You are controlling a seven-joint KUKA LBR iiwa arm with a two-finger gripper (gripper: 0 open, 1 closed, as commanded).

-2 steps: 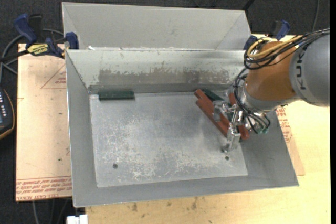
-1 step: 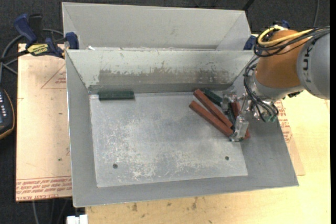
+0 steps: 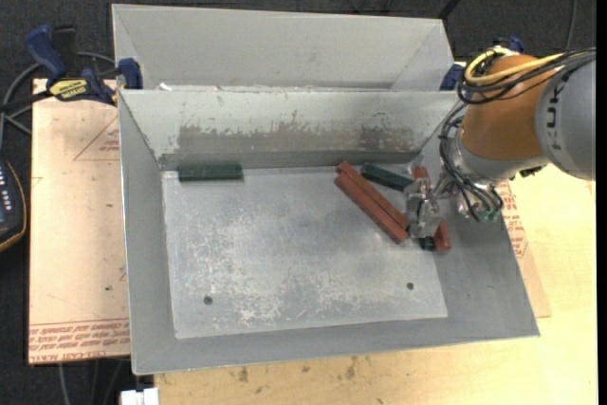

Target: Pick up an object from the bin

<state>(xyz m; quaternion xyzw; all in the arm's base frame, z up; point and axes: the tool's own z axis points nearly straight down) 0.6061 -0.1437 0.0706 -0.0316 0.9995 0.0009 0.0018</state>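
Note:
My gripper (image 3: 424, 221) is low at the right side of the bin floor, under the orange-covered wrist. Its fingertips sit at the lower right end of a pair of long reddish-brown bars (image 3: 372, 201) that lie side by side, slanting from upper left to lower right. A small red and black piece (image 3: 437, 241) lies right under the fingers. A short dark green bar (image 3: 384, 175) rests just behind the red bars near the back wall. Nothing shows clearly between the fingers.
A dark green flat bar (image 3: 211, 173) lies at the back left of the bin floor, against the back wall. The arm hangs over the bin's right wall.

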